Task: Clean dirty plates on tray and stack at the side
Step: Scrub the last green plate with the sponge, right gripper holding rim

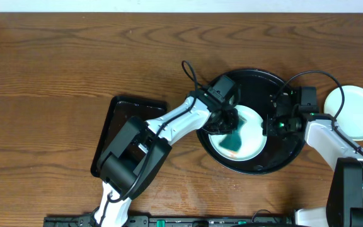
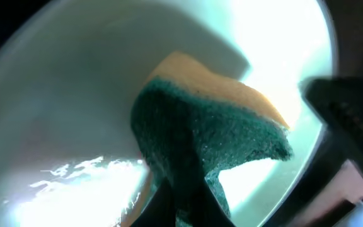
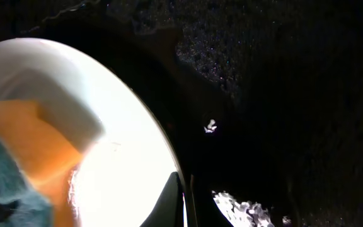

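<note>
Glossy black round tray (image 1: pixel 257 82), low rim, lying flat. One white plate (image 1: pixel 254 148) sits inside it, toward the front-L part; round, shallow, surface shiny w/ strong glare. Second plate (image 1: pixel 358 113), also white, lies off the tray, just beside its R edge, face up.
</note>
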